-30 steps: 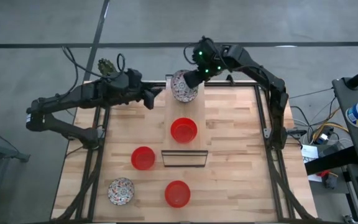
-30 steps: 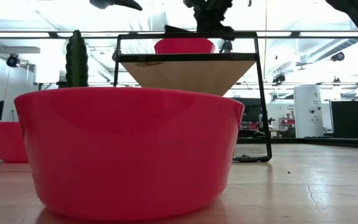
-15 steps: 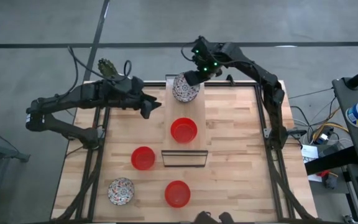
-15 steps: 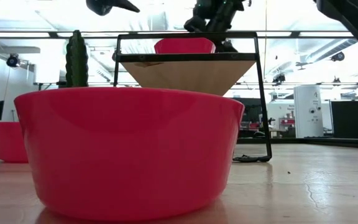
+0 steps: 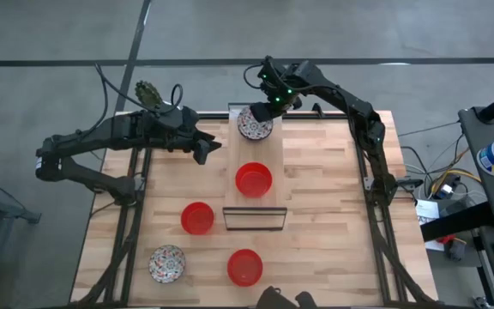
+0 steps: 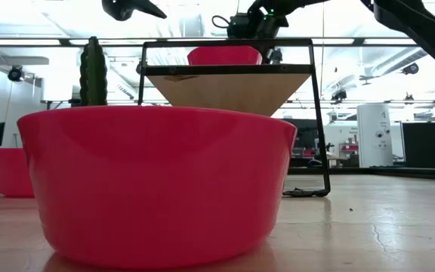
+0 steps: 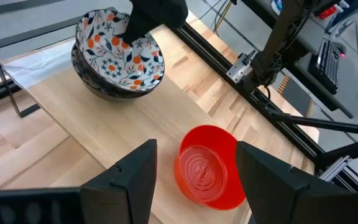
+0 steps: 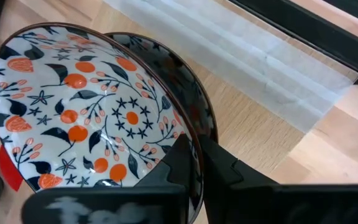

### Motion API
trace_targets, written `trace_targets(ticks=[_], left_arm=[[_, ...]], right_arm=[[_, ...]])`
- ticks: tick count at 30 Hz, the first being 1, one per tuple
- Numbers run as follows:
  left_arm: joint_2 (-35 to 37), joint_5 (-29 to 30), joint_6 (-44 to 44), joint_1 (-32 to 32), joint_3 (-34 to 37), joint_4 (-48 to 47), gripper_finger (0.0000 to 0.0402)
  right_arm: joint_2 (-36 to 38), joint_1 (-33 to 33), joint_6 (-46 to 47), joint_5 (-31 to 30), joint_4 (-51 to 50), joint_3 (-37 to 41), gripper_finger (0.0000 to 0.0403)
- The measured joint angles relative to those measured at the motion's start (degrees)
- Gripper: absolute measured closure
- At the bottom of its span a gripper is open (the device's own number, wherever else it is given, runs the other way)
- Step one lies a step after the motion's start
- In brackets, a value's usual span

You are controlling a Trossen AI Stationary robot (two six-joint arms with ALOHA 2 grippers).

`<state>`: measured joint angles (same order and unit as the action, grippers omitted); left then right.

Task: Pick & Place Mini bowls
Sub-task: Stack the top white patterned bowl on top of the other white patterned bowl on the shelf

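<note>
Two patterned mini bowls [image 5: 256,125] sit nested at the far end of a raised wooden shelf [image 5: 268,154]. My right gripper [image 5: 269,106] is shut on the upper one [image 8: 98,112], reaching in from the far right. A red bowl [image 5: 253,180] stands on the shelf's near half. On the table lie a red bowl [image 5: 197,218], another red bowl [image 5: 244,266] and a patterned bowl [image 5: 166,263]. My left gripper [image 5: 210,148] hovers open and empty left of the shelf; its wrist view shows the shelf's red bowl [image 7: 207,168] below its fingers. My right gripper pinches the upper patterned bowl by its far rim [image 8: 190,127], one finger [image 8: 179,163] inside the bowl and the other outside. The fingers slant down from the far side. The bowl rests nested in the lower patterned bowl [image 7: 104,87] on the shelf.
The shelf stands on a black wire frame [image 5: 254,219] near the table's middle. A cactus in a pot [image 5: 148,92] stands at the far left corner. In the low view the nearest red bowl [image 6: 157,181] fills the foreground. Bare wood lies right of the shelf [image 5: 324,197].
My right gripper has come down with the patterned bowl, which was held higher and tipped, and now sits nested in the other patterned bowl at the shelf's far end. My left gripper has shifted slightly toward the near edge and down, staying open.
</note>
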<state>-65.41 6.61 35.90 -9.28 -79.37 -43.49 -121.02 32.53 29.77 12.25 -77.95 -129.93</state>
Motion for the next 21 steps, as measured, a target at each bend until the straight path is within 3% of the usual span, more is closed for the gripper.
trace_targets(ticks=[10, 21], left_arm=[[0.0, -0.1, 0.0, 0.0, 0.0, 0.0, 0.0193], [0.0, -3.1, 0.2, 0.0, 0.0, -3.3, 0.0193]], right_arm=[[0.0, 0.1, 0.3, 0.5, -0.1, 0.0, 0.0354], [0.0, 0.0, -1.0, 0.0, 0.0, 0.0, 0.0268]])
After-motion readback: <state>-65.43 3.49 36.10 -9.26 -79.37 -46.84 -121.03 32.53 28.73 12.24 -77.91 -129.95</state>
